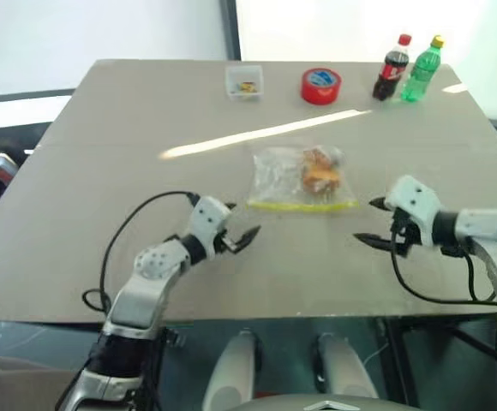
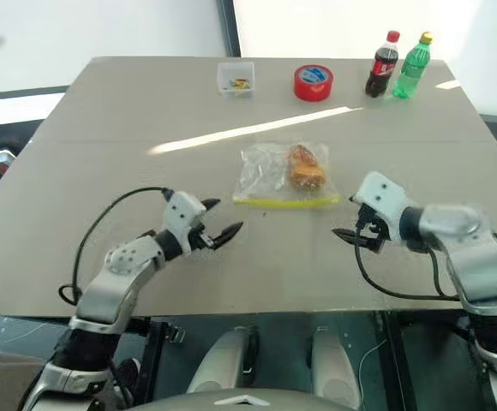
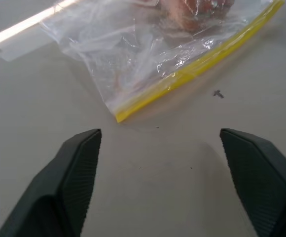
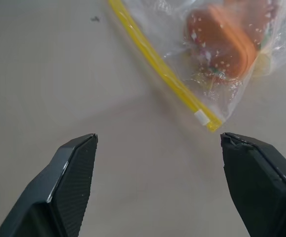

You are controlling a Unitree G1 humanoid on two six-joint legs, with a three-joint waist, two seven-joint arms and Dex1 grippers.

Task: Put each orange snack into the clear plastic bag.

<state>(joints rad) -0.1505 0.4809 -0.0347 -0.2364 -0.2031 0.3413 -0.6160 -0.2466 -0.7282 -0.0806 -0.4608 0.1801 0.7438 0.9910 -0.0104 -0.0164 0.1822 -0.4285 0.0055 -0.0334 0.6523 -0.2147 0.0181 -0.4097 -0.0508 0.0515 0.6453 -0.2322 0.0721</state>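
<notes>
A wide grey-beige table (image 1: 103,154) is seen, crossed by a bright streak of reflected light. Near its middle lies the clear plastic bag (image 1: 274,175), flat on the surface and crinkled, its transparent film catching highlights; a yellow strip runs along the edge nearest the robot. Inside the bag, toward its right half, the orange snacks (image 1: 320,174) are seen pressed together, glossy and oval, with paler yellowish patches and small white specks showing through the film in the right wrist view. How many snacks lie in there cannot be counted for certain.

The left gripper (image 1: 240,225) is held just above the table, near the bag's left corner but apart from it, with its two black fingers spread wide and nothing between them. The right gripper (image 1: 374,222) is placed near the bag's right corner, likewise apart from it, its fingers parted and empty.

Along the far edge a red tape roll (image 1: 320,86) is set, with a small clear box (image 1: 244,81) to its left and a dark cola bottle (image 1: 392,68) beside a green bottle (image 1: 422,68) to its right
</notes>
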